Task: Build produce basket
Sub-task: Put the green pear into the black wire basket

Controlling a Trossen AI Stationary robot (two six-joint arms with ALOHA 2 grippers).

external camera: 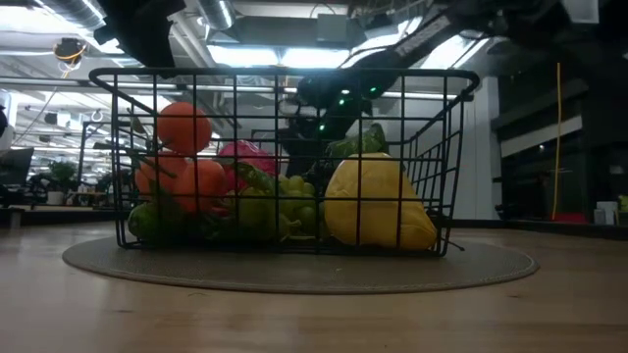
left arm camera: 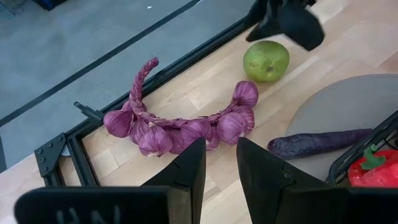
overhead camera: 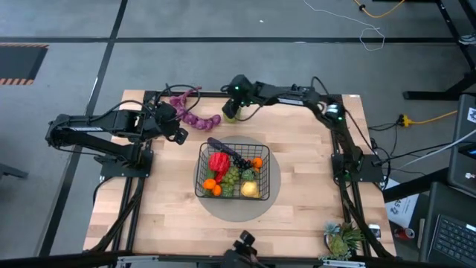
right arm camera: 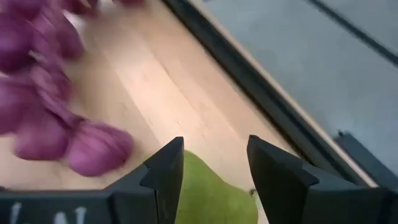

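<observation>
The right gripper hangs right over the pear, fingers spread wide. The pear lies behind the basket, beside the purple string. It should drop straight down, then squeeze gently. The left gripper waits over the string, fingers partly apart, empty.

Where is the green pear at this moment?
In the high view the green pear lies on the table near its far edge, outside the basket, just right of the purple garlic string. The right gripper hovers over it, jaws open.

purple string blurred, green pear cut off
</observation>
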